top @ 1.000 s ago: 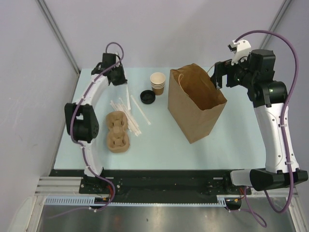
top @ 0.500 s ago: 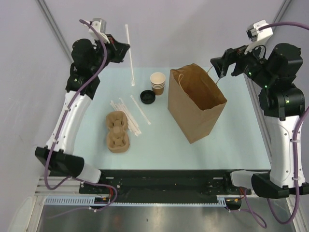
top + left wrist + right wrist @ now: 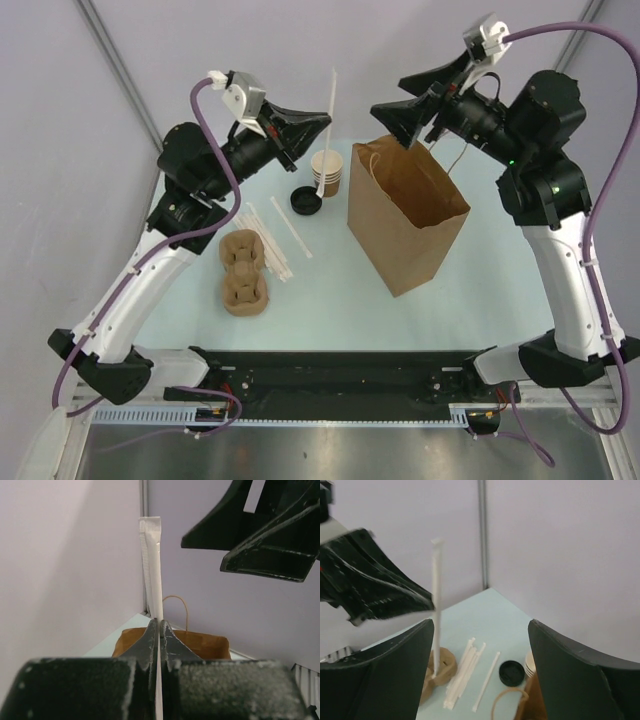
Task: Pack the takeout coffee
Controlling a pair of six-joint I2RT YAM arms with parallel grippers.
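Your left gripper [image 3: 327,121] is raised above the table [image 3: 330,295], its jaws pinched together on a paper-wrapped straw [image 3: 332,90] that stands nearly upright. Your right gripper [image 3: 389,95] hangs at its 3 o'clock in the top view, facing it with jaws spread wide and nothing between them, over the far rim of the open brown paper bag [image 3: 405,225]. The bag stands upright at about 2 o'clock from the table's centre. A stack of lidless cups [image 3: 327,170] sits at the bag's 10 o'clock, with a loose black lid [image 3: 306,200] at the stack's 7 o'clock. Loose straws [image 3: 262,235] and a pulp cup carrier [image 3: 243,272] lie toward 9 o'clock. You cannot tell from these views where the takeout coffee is.
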